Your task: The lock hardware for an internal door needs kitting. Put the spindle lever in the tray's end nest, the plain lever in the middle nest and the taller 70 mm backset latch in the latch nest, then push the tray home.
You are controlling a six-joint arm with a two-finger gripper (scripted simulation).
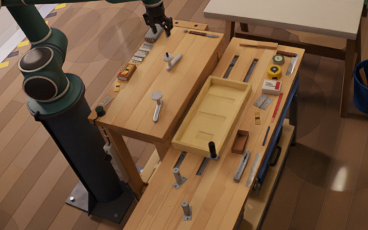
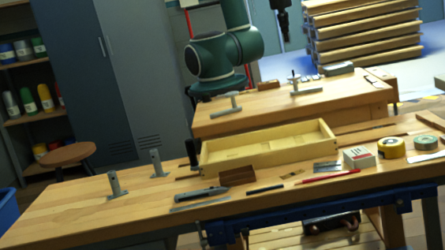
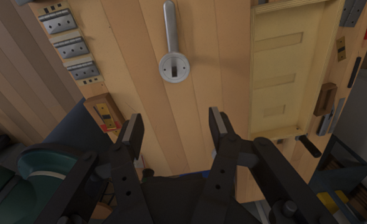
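Observation:
A grey latch body [image 1: 153, 34] [image 2: 337, 68] lies at the far end of the raised bench, and my gripper [image 1: 158, 27] [image 2: 285, 35] [image 3: 175, 123] hangs above the bench, open and empty. The spindle lever [image 1: 172, 59] [image 2: 303, 86] lies further along the bench with its dark spindle pointing up. The plain lever [image 1: 157, 103] [image 2: 229, 108] [image 3: 173, 51] lies toward the near end of that bench. The pale yellow tray [image 1: 212, 115] [image 2: 268, 146] [image 3: 281, 75] sits on the lower bench, empty, with three shallow nests. A black handle [image 1: 212, 149] [image 2: 192, 153] stands at its near end.
A small brown box [image 1: 240, 141] [image 2: 237, 175] sits beside the tray's near corner. Hinges [image 3: 72, 47] and a packet [image 1: 126, 71] line the raised bench's left edge. Two grey posts [image 1: 177, 177] [image 1: 186, 209] stand on the lower bench. Tapes, a red pencil [image 1: 277, 107] and a knife lie right of the tray.

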